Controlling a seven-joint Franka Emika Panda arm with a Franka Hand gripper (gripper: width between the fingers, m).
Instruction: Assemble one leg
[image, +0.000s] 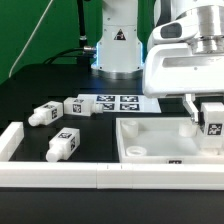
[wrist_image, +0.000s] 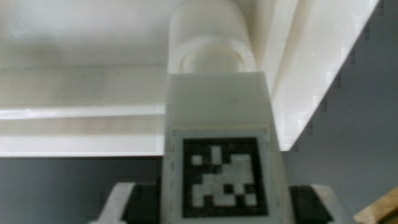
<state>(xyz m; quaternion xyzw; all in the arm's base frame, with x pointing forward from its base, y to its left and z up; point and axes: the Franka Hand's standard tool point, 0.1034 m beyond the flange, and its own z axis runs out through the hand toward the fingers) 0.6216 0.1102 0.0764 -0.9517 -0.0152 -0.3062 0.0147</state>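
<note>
My gripper (image: 208, 110) is shut on a leg (image: 213, 120), a stubby white post with a black-and-white tag. It holds the leg upright at the front right corner of the large white tray piece (image: 150, 150). In the wrist view the leg (wrist_image: 222, 110) fills the middle between my fingers (wrist_image: 128, 205), and its rounded far end sits against the tray piece's inner corner (wrist_image: 107, 100). Whether it touches the tray piece cannot be told. Three more legs lie loose at the exterior view's left: one (image: 43, 114), one (image: 77, 106), and one (image: 63, 146).
The marker board (image: 122, 102) lies flat behind the tray piece. A low white rail (image: 100, 176) runs along the front and turns back at the exterior view's left (image: 10, 140). The robot base (image: 117, 45) stands at the back.
</note>
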